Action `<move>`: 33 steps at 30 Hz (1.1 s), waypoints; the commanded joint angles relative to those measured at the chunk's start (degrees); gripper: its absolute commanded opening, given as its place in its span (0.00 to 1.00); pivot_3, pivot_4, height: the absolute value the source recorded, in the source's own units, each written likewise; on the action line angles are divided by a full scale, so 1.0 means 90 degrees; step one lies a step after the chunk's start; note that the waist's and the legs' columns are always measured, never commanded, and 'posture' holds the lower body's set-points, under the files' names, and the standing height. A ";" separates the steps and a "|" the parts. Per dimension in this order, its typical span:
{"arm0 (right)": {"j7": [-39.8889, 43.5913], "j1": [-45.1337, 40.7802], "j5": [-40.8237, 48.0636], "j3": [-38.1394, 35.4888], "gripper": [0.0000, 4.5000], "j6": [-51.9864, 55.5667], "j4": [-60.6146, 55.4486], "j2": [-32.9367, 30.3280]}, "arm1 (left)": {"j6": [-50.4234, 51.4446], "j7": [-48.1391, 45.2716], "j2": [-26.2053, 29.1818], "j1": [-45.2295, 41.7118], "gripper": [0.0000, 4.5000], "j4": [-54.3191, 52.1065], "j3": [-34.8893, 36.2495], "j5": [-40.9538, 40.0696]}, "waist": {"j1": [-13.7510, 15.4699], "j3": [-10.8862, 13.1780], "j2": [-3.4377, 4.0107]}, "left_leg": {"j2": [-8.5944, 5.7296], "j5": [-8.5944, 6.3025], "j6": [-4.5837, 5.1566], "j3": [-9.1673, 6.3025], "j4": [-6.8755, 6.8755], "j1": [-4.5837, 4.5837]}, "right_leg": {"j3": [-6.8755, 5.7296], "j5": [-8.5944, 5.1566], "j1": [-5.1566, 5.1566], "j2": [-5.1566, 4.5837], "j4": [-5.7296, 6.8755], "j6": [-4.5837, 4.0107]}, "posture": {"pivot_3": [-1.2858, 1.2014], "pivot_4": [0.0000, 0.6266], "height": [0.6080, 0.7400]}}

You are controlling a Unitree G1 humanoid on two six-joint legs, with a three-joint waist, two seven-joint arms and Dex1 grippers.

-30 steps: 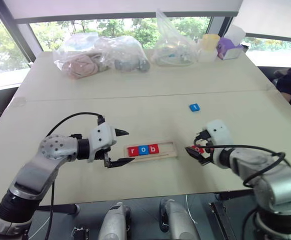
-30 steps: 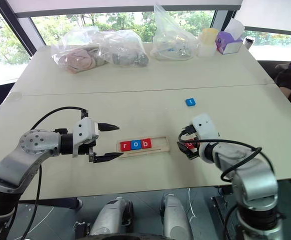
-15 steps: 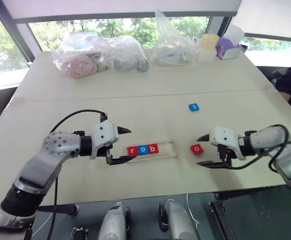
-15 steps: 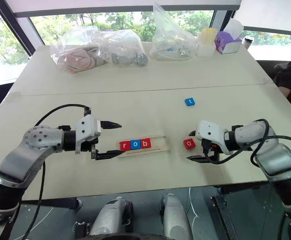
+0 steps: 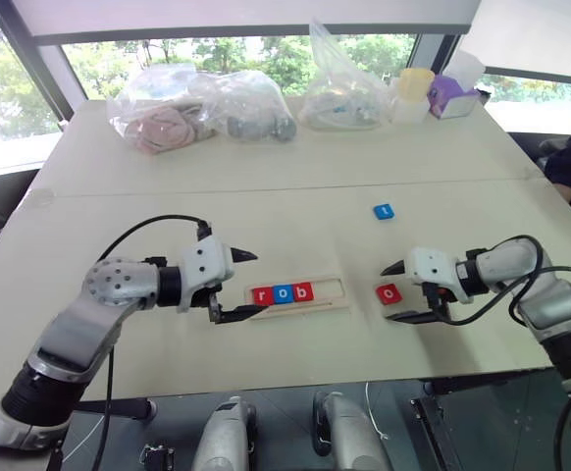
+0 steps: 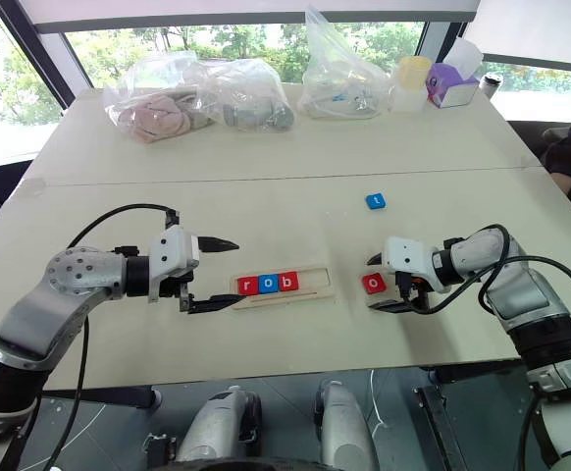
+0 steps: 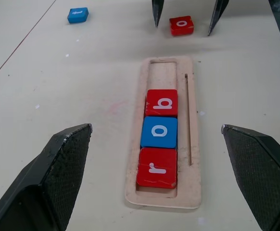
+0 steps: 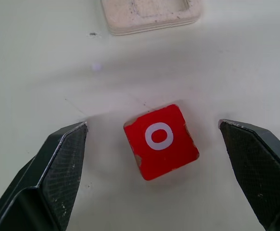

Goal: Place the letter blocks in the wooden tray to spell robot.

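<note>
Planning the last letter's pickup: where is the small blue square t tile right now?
The small blue square t tile lies alone on the pale table, on the robot's right, beyond the red o tile and the open right gripper.

Along the desk's far edge, clear plastic bags (contents bundled), a yellow-lidded tub, a purple tissue box.

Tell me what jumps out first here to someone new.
The wooden tray mid-table, already holding r, o, b with its right end bare. Just to its right, the red o block lies loose on the table between the open fingers of the right gripper. Farther back sits the blue t block, alone.
</note>
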 commanded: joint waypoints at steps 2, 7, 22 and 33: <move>0.0031 -0.0164 -0.0346 0.0052 0.99 -0.0264 0.0422 -0.0048 | -0.0017 0.0053 0.0023 -0.0010 1.00 -0.0205 0.0115 -0.0013 | 0.0001 0.0000 0.0000 | 0.0000 0.0000 0.0000 0.0000 0.0000 0.0000 | 0.0000 0.0001 0.0001 0.0000 0.0000 -0.0002 | 0.52 0.24 1.00; 0.0095 -0.0290 -0.0418 0.0059 0.99 -0.0421 0.0665 -0.0004 | -0.0023 0.0063 0.0030 0.0001 1.00 -0.0214 0.0112 -0.0019 | 0.0003 -0.0001 -0.0001 | -0.0001 0.0000 0.0000 0.0002 0.0001 0.0002 | 0.0000 0.0002 0.0005 0.0000 0.0000 -0.0003 | 0.52 0.24 1.00; 0.0351 -0.0275 0.0108 -0.0115 0.25 0.0764 -0.0363 0.0300 | -0.0031 0.0048 0.0036 -0.0017 1.00 -0.0199 0.0108 -0.0017 | -0.0012 -0.0002 0.0000 | 0.0003 0.0002 -0.0003 0.0001 -0.0001 0.0016 | 0.0002 0.0002 0.0003 0.0004 0.0019 -0.0003 | 0.52 0.24 1.00; -0.0251 -0.0581 0.0577 0.0085 0.25 0.2768 -0.2111 0.0900 | -0.0013 0.0081 0.0018 -0.0012 1.00 -0.0231 0.0088 -0.0007 | 0.0001 -0.0002 0.0000 | 0.0003 0.0002 -0.0003 -0.0009 -0.0001 0.0013 | 0.0003 0.0003 0.0000 0.0002 0.0017 -0.0004 | 0.52 0.24 1.00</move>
